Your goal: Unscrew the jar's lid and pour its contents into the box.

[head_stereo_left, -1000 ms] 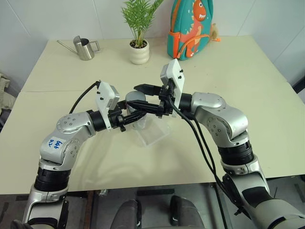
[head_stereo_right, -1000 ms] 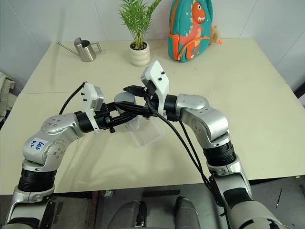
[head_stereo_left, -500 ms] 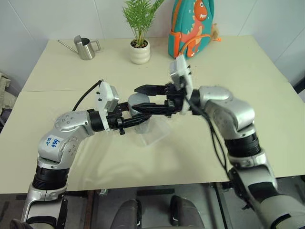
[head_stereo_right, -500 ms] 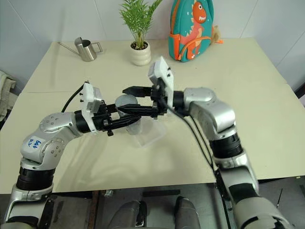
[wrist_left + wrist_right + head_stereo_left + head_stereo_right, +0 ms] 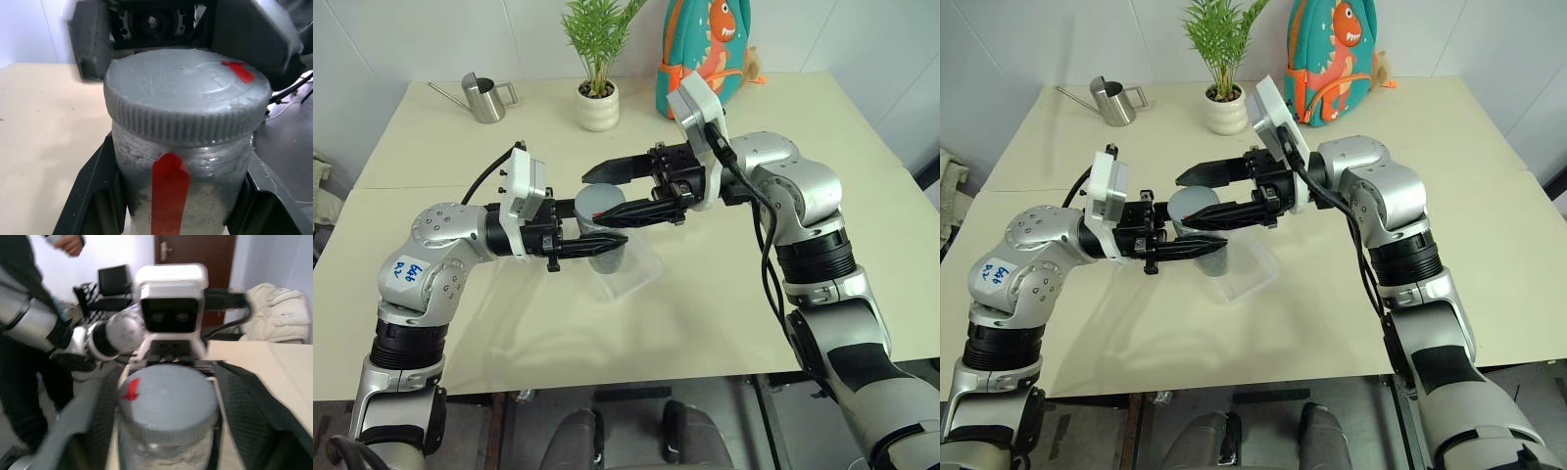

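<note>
The jar (image 5: pixel 182 188), silver-grey with a red stripe, is held upright well above the table, and my left gripper (image 5: pixel 607 238) is shut on its body from the left. Its lid (image 5: pixel 600 201) sits on top, grey with a small red mark (image 5: pixel 238 71). My right gripper (image 5: pixel 597 196) reaches in level from the right and stands open, one finger on each side of the lid with a small gap showing in the right wrist view. The box (image 5: pixel 634 275), a clear shallow tray, lies on the table (image 5: pixel 803 294) right beneath the jar. The contents are hidden inside the jar.
A steel watering can (image 5: pixel 487 98), a potted plant (image 5: pixel 598 98) and a dinosaur backpack (image 5: pixel 705 54) stand along the table's far edge. A person (image 5: pixel 24 338) stands off the table's left side, near a chair (image 5: pixel 115 281).
My right gripper's fingers have spread apart from the lid and its wrist has turned. Both arms rose a little, and the jar stays in the left gripper.
</note>
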`<state>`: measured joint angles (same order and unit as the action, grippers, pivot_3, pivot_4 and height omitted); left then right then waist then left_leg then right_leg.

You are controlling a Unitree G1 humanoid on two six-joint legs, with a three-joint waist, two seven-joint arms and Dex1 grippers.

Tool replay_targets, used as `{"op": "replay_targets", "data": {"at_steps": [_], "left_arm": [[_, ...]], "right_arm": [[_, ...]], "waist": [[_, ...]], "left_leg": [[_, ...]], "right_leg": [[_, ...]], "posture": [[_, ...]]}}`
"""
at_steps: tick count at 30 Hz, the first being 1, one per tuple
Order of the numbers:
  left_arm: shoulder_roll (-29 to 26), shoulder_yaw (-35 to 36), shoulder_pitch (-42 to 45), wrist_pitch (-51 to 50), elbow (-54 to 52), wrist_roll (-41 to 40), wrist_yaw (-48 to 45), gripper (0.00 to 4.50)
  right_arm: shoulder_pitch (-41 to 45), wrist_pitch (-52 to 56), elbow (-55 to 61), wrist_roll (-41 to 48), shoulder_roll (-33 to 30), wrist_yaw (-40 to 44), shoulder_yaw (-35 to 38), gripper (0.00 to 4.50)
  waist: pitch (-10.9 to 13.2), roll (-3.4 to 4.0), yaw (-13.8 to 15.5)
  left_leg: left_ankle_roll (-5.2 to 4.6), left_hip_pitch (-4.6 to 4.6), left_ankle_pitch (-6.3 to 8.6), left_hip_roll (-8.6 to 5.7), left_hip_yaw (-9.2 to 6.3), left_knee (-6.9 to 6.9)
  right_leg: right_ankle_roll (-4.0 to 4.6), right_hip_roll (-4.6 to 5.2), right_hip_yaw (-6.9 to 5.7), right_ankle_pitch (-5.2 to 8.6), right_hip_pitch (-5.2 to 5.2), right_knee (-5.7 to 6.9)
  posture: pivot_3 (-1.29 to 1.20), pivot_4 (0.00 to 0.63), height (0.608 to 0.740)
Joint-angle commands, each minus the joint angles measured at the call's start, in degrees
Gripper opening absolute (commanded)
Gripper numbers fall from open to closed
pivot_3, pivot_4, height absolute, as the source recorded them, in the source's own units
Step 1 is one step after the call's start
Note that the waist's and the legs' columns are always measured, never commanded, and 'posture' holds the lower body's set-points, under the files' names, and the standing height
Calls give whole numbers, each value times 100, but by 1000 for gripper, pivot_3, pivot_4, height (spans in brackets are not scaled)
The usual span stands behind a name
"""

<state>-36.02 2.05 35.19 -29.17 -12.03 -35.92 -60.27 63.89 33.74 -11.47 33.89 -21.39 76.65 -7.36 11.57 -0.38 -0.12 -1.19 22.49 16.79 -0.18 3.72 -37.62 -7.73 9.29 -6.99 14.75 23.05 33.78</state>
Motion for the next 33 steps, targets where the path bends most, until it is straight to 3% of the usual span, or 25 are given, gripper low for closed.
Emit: {"op": "replay_targets", "data": {"at_steps": [1, 10, 19, 33], "left_arm": [[-93, 143, -26, 118, -172, -18, -37, 1991], [-280, 247, -234, 134, -161, 49, 82, 1991], [-293, 186, -250, 91, -133, 102, 207, 1991], [-205, 90, -190, 77, -159, 132, 276, 1991]], "right_arm": [[-9, 114, 172, 163, -89, -161, 333, 4467], [-308, -200, 591, -55, -136, -613, 475, 4467], [-755, 211, 1639, -52, 128, -1125, -23, 4467], [-433, -331, 859, -620, 580, -1635, -199, 4467]], "waist": [[0, 0, -3], [0, 0, -12], [0, 0, -11], [-1, -1, -15]], "left_leg": [[0, 0, 0, 0, 0, -1], [1, 1, 1, 0, 2, 4], [1, 29, 1, -1, 5, -9], [1, 45, 1, -1, 5, -26]], "right_leg": [[0, 0, 1, 0, 0, 0], [0, -1, 13, 0, 16, 6], [0, -1, 16, 0, 43, 14], [2, -2, 13, -2, 53, 24]], "posture": [[0, 150, 740], [0, 150, 740], [0, 150, 740], [0, 150, 740]]}}
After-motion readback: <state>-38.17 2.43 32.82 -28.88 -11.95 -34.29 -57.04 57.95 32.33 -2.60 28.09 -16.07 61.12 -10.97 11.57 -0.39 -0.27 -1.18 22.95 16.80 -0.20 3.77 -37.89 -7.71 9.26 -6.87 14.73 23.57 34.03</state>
